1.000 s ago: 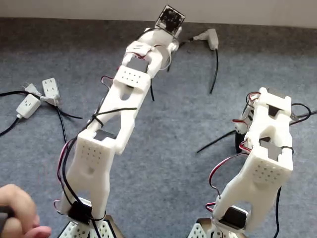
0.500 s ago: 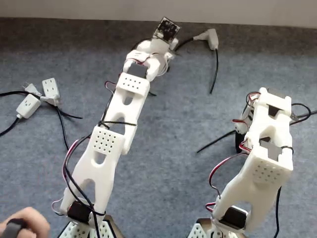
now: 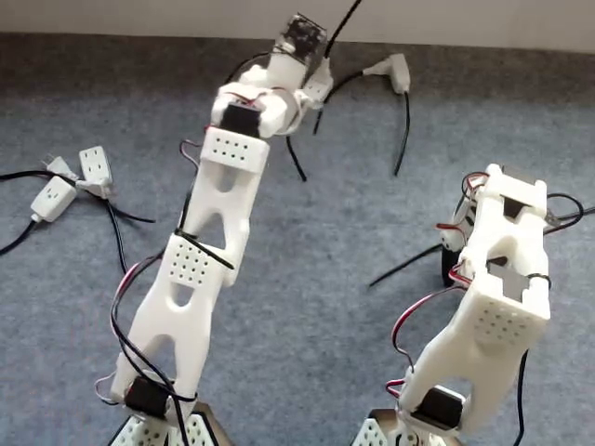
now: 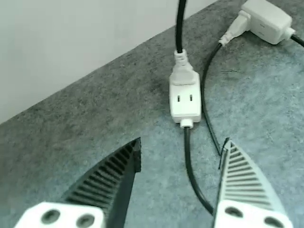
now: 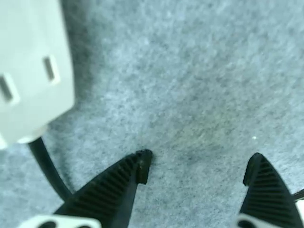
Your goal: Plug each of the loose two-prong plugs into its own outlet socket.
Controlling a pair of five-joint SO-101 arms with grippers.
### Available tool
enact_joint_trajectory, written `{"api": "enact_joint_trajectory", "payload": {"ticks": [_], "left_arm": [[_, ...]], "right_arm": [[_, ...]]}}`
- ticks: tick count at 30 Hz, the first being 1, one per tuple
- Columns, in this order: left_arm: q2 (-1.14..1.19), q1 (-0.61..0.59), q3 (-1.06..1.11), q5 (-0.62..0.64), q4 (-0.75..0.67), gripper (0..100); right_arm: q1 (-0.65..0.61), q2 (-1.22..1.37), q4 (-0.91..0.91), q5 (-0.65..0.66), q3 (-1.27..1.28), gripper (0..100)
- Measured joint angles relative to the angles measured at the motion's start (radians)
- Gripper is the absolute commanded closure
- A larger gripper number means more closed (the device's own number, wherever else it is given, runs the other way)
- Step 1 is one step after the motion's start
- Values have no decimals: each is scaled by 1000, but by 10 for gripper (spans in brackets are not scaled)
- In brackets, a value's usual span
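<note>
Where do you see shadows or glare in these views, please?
High view: uneven light, no glare, a broad dark shadow along the wall and faint shadows beside the arms on the carpet. Left wrist view: a soft shadow hugs the socket; the wall is evenly bright. Right wrist view: the carpet darkens beside the white block.

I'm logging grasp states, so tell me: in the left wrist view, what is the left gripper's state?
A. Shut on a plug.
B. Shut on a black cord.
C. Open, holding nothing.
C: the left gripper has its fingers wide apart around nothing, and the white socket lies on the carpet beyond them.
</note>
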Motion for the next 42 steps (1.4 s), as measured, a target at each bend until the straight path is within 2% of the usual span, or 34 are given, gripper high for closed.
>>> {"api": "enact_joint_trajectory", "payload": {"ticks": [6, 12, 16, 22, 36, 42], "left_arm": [[-209, -137, 0, 2, 149, 741], [-368, -336, -2, 2, 339, 742], [-382, -489, -2, 2, 431, 767], [-316, -674, -8, 2, 446, 767], [5, -689, -8, 2, 456, 765], [81, -689, -8, 87, 400, 765]], "right_arm": [[0, 0, 0, 0, 0, 663], [0, 0, 0, 0, 0, 663], [0, 0, 0, 0, 0, 663], [0, 0, 0, 0, 0, 663], [0, 0, 0, 0, 0, 663], [0, 0, 0, 0, 0, 663]]}}
